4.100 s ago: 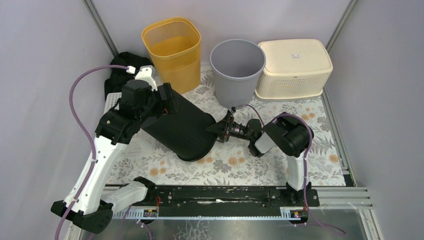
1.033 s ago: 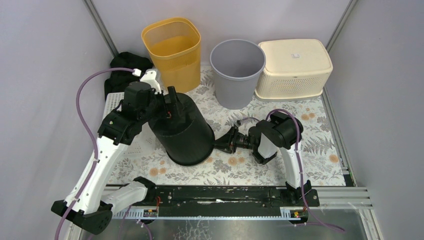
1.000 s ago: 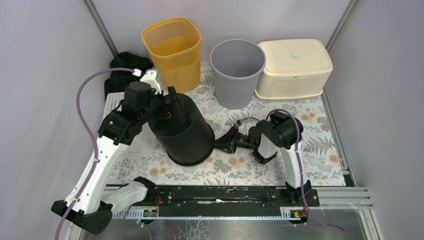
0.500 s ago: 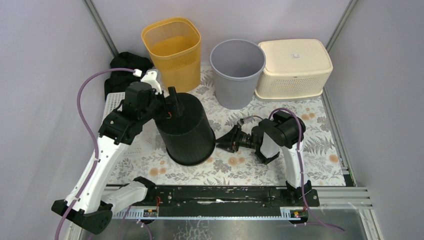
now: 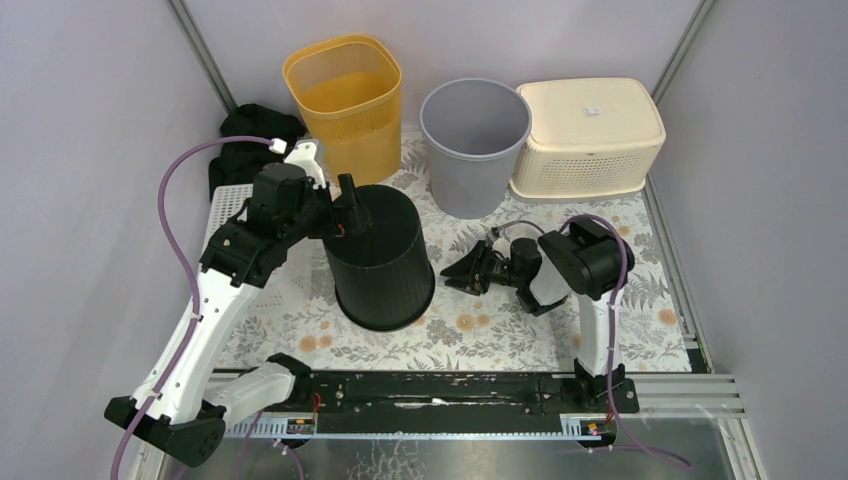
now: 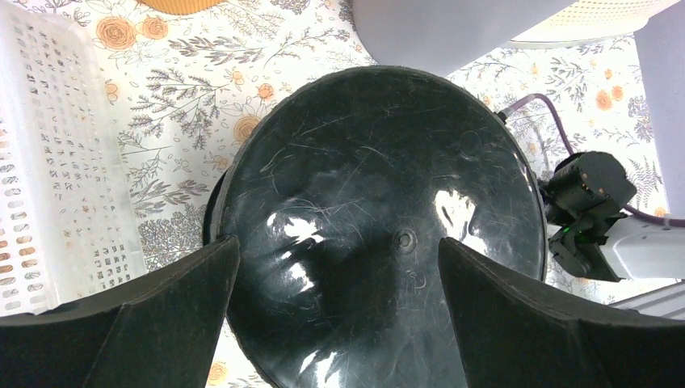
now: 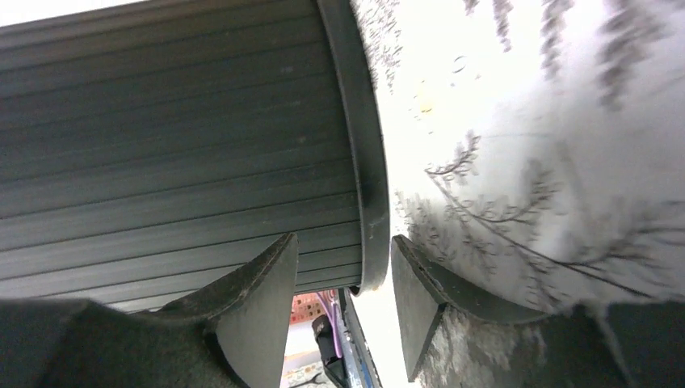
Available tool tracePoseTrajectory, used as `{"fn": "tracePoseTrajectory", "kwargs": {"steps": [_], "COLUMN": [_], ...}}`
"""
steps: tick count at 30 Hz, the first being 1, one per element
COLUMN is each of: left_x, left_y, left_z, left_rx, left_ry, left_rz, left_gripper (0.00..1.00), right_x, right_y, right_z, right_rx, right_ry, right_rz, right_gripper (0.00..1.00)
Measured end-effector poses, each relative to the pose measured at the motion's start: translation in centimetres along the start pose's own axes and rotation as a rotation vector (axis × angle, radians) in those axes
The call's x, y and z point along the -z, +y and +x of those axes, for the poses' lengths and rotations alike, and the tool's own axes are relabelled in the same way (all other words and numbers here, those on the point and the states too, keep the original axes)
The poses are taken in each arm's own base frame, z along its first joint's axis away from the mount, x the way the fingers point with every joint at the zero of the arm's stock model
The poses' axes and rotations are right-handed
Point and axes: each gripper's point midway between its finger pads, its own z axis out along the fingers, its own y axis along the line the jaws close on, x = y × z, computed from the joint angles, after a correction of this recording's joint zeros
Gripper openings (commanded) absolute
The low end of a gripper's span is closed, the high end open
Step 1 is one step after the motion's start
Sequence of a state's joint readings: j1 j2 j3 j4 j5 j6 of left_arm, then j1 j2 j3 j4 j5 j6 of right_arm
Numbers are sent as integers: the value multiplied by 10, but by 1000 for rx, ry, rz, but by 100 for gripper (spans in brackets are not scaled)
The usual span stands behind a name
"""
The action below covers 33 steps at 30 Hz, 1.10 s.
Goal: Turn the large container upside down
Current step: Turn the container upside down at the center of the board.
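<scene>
On floral mat [image 5: 480,335], bin [image 5: 385,265]; grey walls [image 5: 90,150]

Left arm [image 5: 205,318] and right arm [image 5: 597,330]: white links, black joints — purple cables [image 5: 164,198] (looping).

The large container [image 5: 380,262] is a round black plastic bin, tapered. Its narrow closed base faces up and its wide rim is down on the flowered mat [image 5: 500,330]. Fine ribs run along the side wall from rim to base, and a smooth, thicker band forms the rim. The base is glossy and scuffed with many thin scratches, with a small round moulding mark at its middle. The bin stands left of the mat's centre, just in front of the yellow basket [image 5: 345,95] and near the grey bin [image 5: 472,150]. Whether the rim sits flat all round cannot be told.
</scene>
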<state>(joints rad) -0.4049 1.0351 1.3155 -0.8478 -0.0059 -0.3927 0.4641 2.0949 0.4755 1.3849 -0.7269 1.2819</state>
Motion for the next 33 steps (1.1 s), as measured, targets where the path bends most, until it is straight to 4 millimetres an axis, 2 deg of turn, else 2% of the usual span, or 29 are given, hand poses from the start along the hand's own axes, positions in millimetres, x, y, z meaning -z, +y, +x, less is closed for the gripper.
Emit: {"fn": "tracePoseTrajectory", "kwargs": {"steps": [5, 7, 13, 17, 22, 28, 33], "left_x": [-1, -1, 2, 12, 27, 25, 28], "left_y": [1, 1, 5, 3, 5, 22, 54], "left_z": [0, 0, 0, -5, -17, -18, -14], "left_rx": [-1, -1, -1, 1, 5, 42, 93], "left_ry": [2, 1, 6, -18, -82, -99, -135], "left_rz": [-3, -8, -33, -24, -33, -120, -244], "left_gripper": [100, 100, 100, 100, 100, 100, 100], "right_x": [12, 15, 39, 55, 64, 75, 85], "right_y": [-6, -2, 2, 16, 34, 37, 56], "right_z": [-18, -22, -28, -29, -27, -17, -17], "right_rx": [22, 67, 185, 238, 276, 273, 311], "right_ry": [-29, -32, -68, -75, -74, -55, -76], "right_rz": [94, 127, 316, 378, 385, 411, 405], "right_gripper": [64, 68, 72, 72, 72, 72, 72]}}
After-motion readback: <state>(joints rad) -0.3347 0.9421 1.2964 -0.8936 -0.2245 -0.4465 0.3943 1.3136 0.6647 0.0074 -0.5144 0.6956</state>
